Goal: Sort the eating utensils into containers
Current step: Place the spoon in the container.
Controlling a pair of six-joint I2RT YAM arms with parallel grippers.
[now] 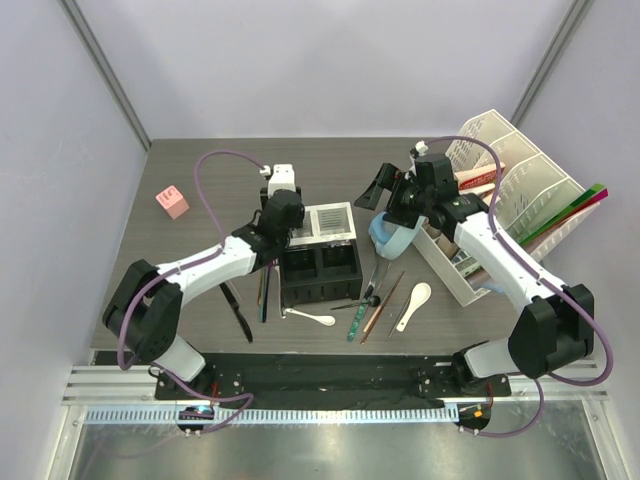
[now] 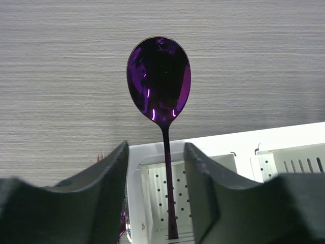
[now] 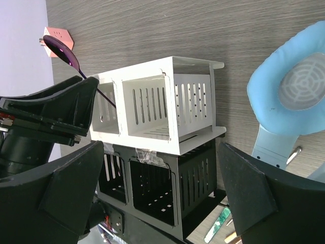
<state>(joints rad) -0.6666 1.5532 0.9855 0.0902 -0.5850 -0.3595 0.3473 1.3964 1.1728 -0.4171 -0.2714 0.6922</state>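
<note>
Clearly, your left claw is spread, fingers either side of, seemingly not touching, the thin handle of the glossy purple metal spoon, which stands bowl-up in a white perforated compartment of the black-and-white box caddy. Your right claw gapes wide, holding nothing.

Dark wood-grain table bears caddy, rack, cutlery, pink block.
</note>
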